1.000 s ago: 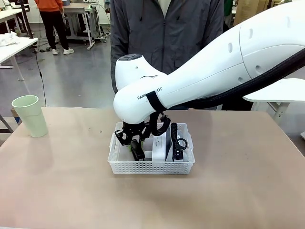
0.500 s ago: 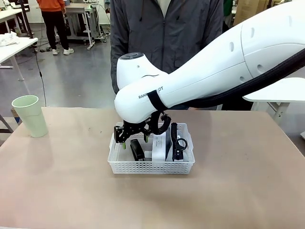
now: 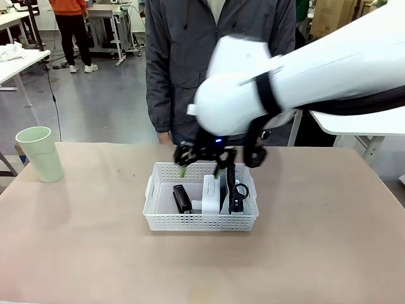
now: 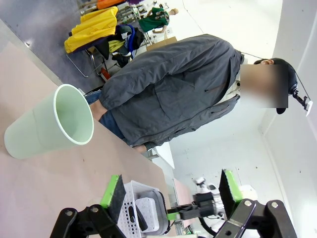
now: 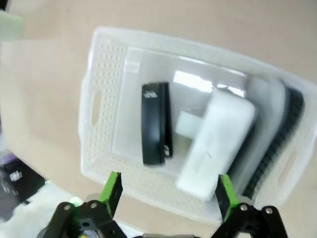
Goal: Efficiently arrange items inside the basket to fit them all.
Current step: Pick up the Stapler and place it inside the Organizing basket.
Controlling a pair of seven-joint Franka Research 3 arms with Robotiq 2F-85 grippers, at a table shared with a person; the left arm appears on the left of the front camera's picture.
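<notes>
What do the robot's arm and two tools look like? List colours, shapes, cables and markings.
The right arm is a thick, rounded white shell with a black band round it and a black cable running beneath. The right tool is black with green pads. The left tool looks the same: black bolted links, green pads.

Bright, even indoor light from overhead; in the front view the tabletop [image 3: 76, 253] carries only a soft, faint shadow along the near side of the basket [image 3: 200, 221]; the right arm [image 3: 285, 82] is smeared by motion blur at centre frame; the right wrist view is soft and blurred throughout, with white glare on the basket's floor; the left wrist view is sharp on the pale green cup [image 4: 49, 129], its right side washed out by bright walls.
</notes>
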